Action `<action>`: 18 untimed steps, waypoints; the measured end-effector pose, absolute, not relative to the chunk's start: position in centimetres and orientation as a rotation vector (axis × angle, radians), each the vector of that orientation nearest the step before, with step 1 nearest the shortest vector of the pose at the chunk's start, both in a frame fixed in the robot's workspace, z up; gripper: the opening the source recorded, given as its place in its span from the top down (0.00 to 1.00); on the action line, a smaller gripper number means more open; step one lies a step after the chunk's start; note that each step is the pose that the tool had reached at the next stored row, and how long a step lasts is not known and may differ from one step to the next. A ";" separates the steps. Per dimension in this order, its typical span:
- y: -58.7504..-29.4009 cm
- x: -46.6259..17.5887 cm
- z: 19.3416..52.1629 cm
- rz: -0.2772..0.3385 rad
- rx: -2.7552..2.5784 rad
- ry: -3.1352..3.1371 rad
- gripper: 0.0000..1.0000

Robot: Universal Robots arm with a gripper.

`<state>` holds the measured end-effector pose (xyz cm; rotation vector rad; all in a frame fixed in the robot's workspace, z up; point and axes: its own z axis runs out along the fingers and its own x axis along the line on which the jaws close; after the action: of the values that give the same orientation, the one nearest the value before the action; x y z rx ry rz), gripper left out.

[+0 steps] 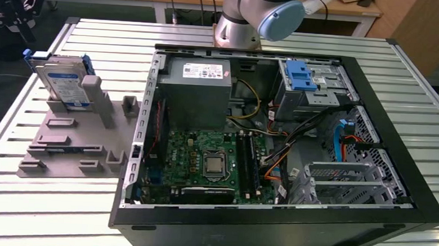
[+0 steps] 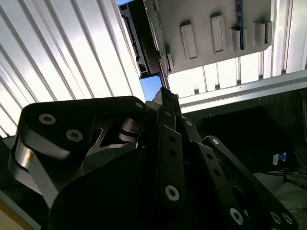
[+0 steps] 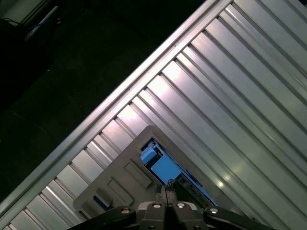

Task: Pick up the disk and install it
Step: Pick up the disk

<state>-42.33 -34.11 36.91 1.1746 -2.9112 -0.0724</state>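
Note:
The disk (image 1: 60, 83) is a silver drive with a white-and-blue label and a blue bracket. It stands on edge in a grey holder (image 1: 68, 143) on the slatted table, at the exterior view's left. My black gripper (image 1: 15, 22) hangs above and behind it, near the table's far left corner, apart from the disk. In both wrist views the fingertips meet, so the gripper (image 3: 165, 188) is shut on nothing. A blue patch of the disk (image 3: 163, 167) shows just past the tips, and again beyond the gripper (image 2: 165, 93) as the disk (image 2: 151, 86).
An open computer case (image 1: 396, 183) lies on the table at the exterior view's right, with a grey power-supply box (image 1: 199, 77), a motherboard (image 1: 210, 162) and a metal drive cage with a blue latch (image 1: 308, 77). The arm's base (image 1: 236, 22) stands behind the case. The table edge (image 3: 120, 100) runs close by.

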 end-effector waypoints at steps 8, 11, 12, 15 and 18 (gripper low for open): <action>-34.1 -42.3 36.9 -0.072 1.207 -2.897 0.89; -34.1 -42.3 36.9 -0.072 1.224 -2.890 0.89; -34.1 -42.3 36.9 -0.072 1.231 -2.887 0.89; -34.1 -42.3 36.9 -0.072 1.247 -2.880 0.89; -34.1 -42.3 36.9 -0.072 1.259 -2.874 0.89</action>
<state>-42.33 -34.11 36.91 1.2593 -2.8741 -0.0723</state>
